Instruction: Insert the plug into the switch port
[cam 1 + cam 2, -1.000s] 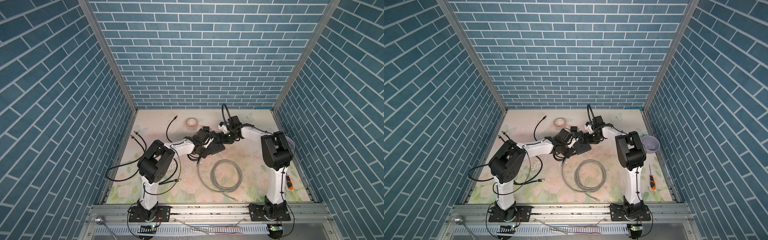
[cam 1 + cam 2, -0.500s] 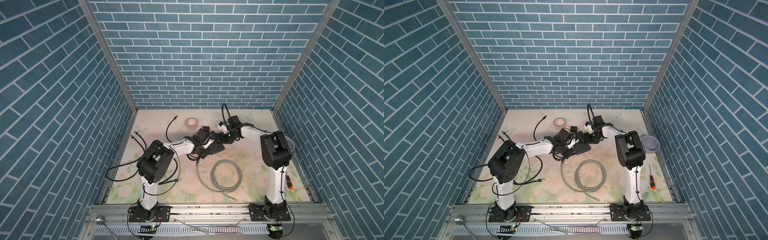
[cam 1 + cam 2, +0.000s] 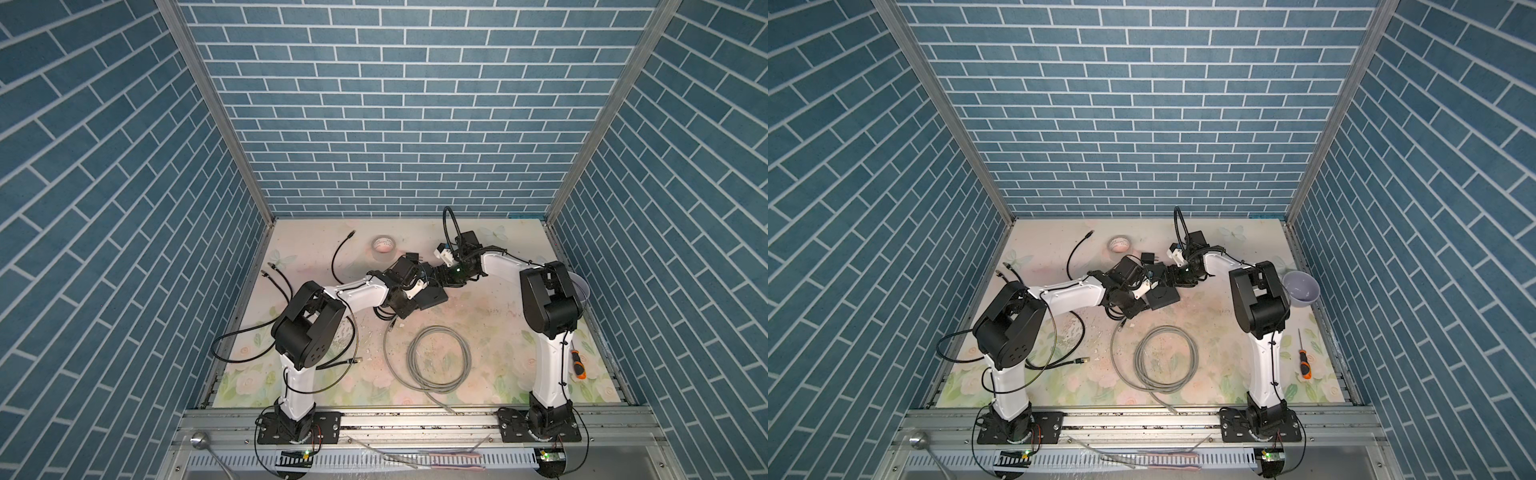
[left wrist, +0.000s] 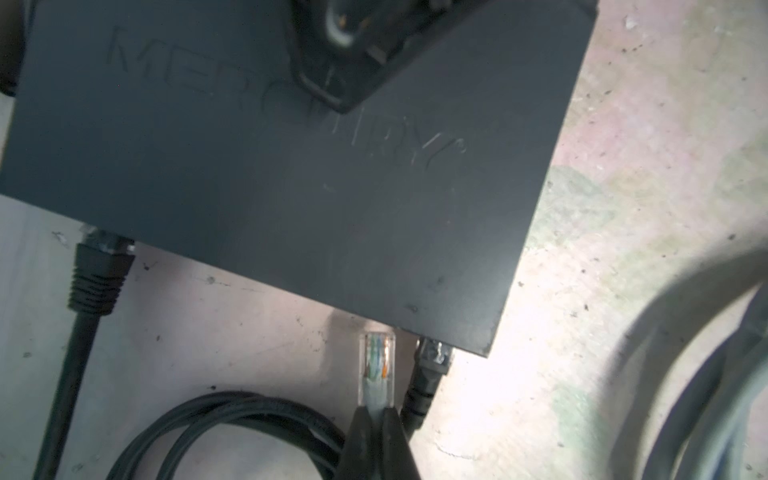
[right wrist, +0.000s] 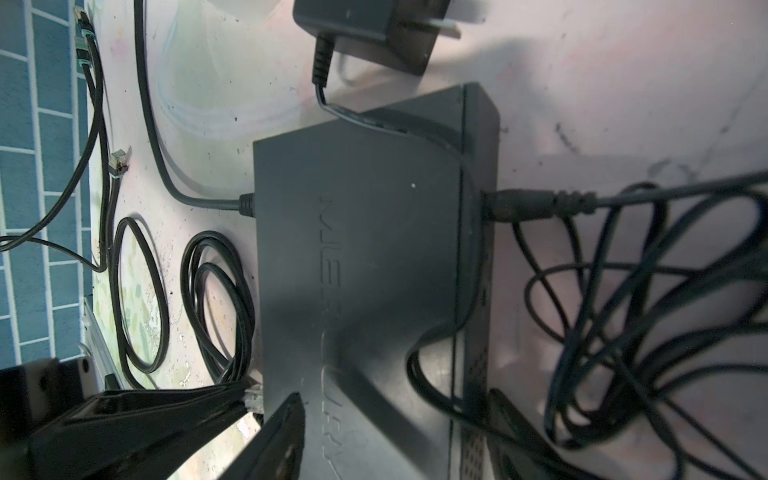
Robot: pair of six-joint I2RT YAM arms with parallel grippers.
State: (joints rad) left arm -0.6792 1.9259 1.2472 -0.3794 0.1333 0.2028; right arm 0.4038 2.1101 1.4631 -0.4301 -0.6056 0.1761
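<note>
the plug, clear with coloured wires showing, sits just short of the switch, its nose at the port edge but not yet in. the left tool is closed on the plug's tail. over the last second the top views show almost no shift: both arms keep the same pose over the switch, which lies toward the table's far edge, about midway between its side edges. i judge this a fine line-up, with the insertion still to come.

the right tool stands part open over the switch; it is not clamping it.

room is tight. a black plug sits in the port just beside the clear one, at the switch's corner, and another black plug is well apart along the same edge. a black cable loop lies by the left tool, and the grey cable coil lies nearer the table's front edge.
</note>
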